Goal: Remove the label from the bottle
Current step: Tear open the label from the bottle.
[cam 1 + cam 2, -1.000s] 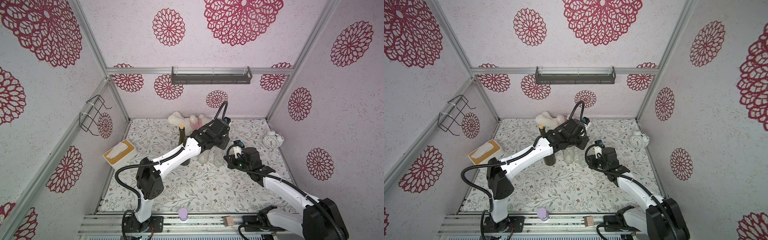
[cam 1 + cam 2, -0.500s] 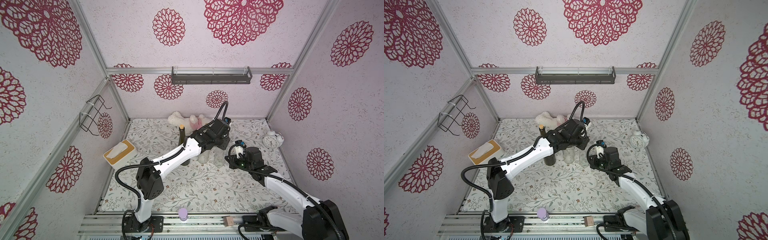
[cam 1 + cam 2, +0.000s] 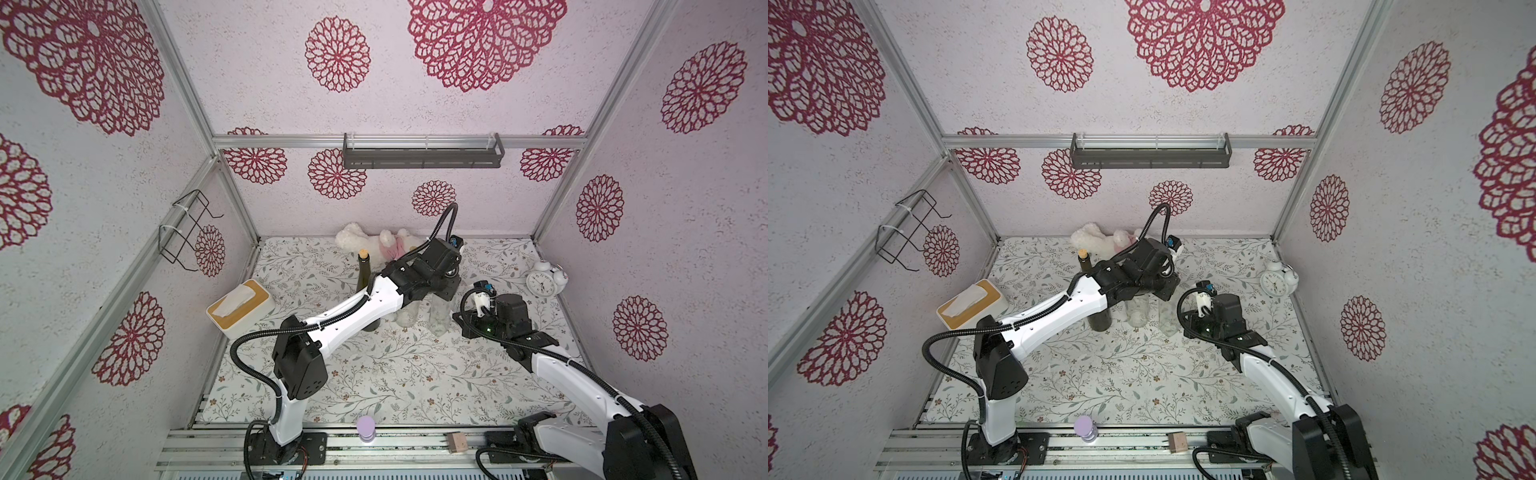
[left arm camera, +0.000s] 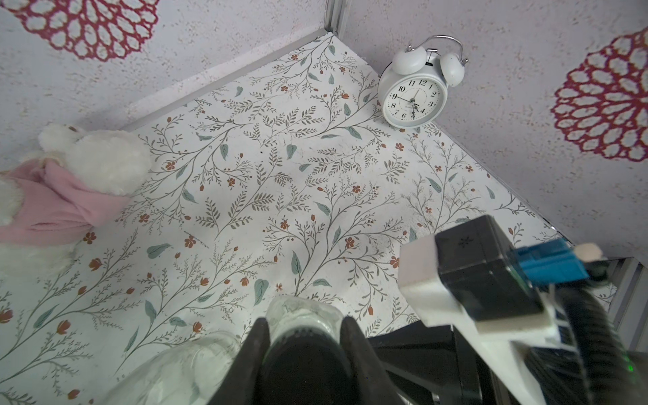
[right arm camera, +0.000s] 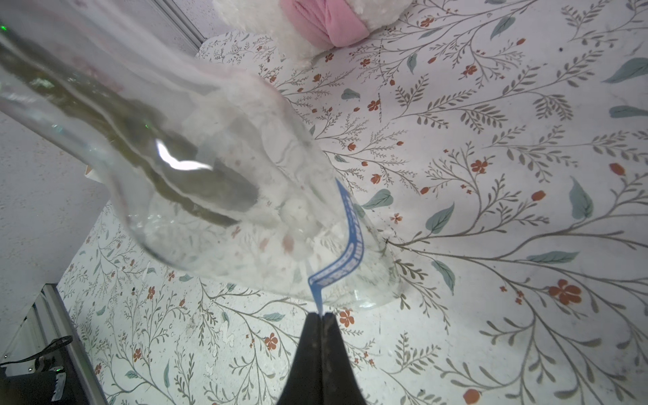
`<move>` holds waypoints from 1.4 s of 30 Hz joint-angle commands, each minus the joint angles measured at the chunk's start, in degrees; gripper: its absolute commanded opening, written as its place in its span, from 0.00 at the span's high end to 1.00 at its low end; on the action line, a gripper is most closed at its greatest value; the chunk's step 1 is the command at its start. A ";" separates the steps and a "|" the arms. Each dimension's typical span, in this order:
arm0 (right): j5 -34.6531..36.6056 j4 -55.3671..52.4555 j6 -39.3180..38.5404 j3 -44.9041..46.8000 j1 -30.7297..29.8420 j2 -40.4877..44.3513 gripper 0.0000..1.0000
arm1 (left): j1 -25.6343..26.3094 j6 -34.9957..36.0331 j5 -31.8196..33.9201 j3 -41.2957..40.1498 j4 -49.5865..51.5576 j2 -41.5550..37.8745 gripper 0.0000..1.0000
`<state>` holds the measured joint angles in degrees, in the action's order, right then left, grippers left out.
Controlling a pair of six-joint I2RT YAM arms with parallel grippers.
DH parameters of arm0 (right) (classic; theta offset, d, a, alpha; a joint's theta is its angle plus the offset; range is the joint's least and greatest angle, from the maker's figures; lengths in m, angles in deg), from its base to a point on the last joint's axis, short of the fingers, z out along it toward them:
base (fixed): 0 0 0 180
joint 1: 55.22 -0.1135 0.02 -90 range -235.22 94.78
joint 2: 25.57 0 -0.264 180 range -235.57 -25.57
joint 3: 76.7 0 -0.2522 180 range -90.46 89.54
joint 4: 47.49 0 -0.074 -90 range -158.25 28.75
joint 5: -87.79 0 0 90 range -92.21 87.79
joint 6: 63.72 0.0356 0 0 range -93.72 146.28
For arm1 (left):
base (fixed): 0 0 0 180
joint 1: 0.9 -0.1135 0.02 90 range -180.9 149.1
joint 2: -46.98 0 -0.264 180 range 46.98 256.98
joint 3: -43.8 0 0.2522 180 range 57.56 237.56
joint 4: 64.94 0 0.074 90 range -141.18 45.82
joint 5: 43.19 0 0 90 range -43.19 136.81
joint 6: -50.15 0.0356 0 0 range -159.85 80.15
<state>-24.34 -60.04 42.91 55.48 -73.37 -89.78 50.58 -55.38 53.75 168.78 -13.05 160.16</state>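
My right gripper (image 5: 319,316) is pinching the label (image 5: 352,242) by its loose edge. My left gripper (image 4: 303,326) is clamping the bottle (image 5: 210,157) neck. Mat (image 5: 508,333) is lying open rightward.

From here the bottle (image 5: 210,175) reads as clear, glossy glass with bright glints; its label (image 5: 352,242) is thin blue printed film, faintly shiny. The fingers (image 5: 305,357) of the right gripper (image 5: 319,317) look matt black plastic. I see a smooth, matt floral table covering (image 5: 491,245), a fluffy white plush toy (image 4: 98,157) with soft pink cloth (image 4: 59,207), a smooth white-painted alarm clock (image 4: 413,98) and a rough, grainy wall (image 4: 526,105).
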 commanded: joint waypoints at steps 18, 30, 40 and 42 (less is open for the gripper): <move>-1.97 -3.38 -3.09 -1.09 2.66 1.30 1.00 | -0.18 3.30 -0.41 -2.58 2.54 -0.08 1.00; -0.37 -8.27 -4.80 -3.37 5.14 0.82 1.00 | -0.22 4.62 -1.10 -2.16 3.37 -0.07 1.00; 4.49 -11.52 -5.09 -5.34 6.94 -0.23 1.00 | -0.24 4.98 -1.10 -1.84 3.86 -0.07 1.00; 4.76 -11.75 -5.27 -5.90 7.25 -0.63 1.00 | -0.18 5.07 -1.07 -1.84 3.90 0.04 1.00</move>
<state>-22.96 -69.24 38.91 51.70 -67.40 -90.10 50.60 -51.17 51.71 168.08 -14.27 160.12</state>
